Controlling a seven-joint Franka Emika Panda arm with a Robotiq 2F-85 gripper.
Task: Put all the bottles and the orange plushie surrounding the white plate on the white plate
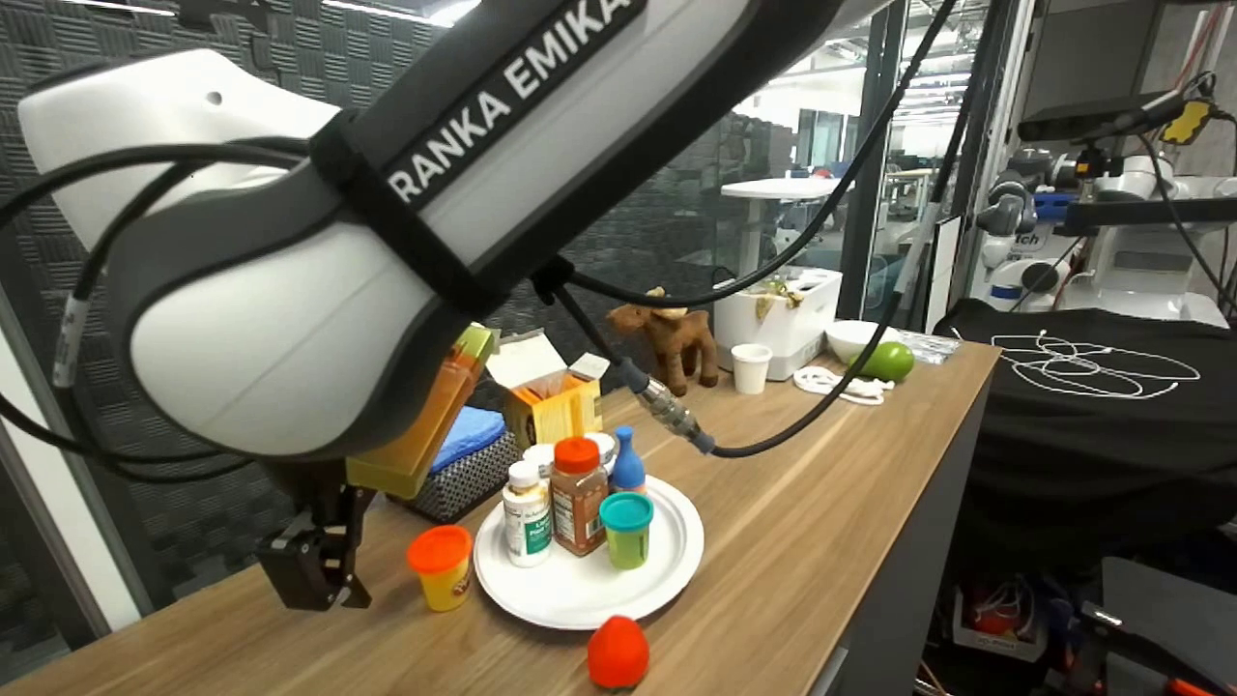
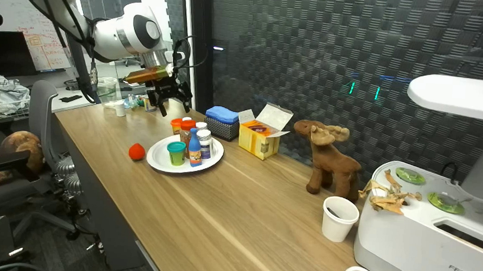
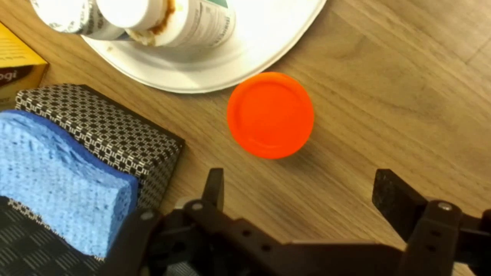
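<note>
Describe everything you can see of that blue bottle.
The blue bottle looks like smooth plastic, slim-necked and blue-topped, with a small orange patch low on its side. It stands upright on the white plate, beside the brown bottle; whether they touch is unclear. The open hand is clear of it.

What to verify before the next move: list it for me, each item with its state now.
1. Gripper open, holding nothing: ok.
2. Brown bottle and blue bottle on the plate: ok.
3. White bottle, mostly hidden in both exterior views, wholly on the plate: cannot tell.
4. Plushie on the plate: not ok; it is on the table.
5. Room for the plushie: looks ok; the plate is bare on one side.
6. Gripper over the plushie: not ok; the wrist view shows the orange-lidded tub instead.
</note>
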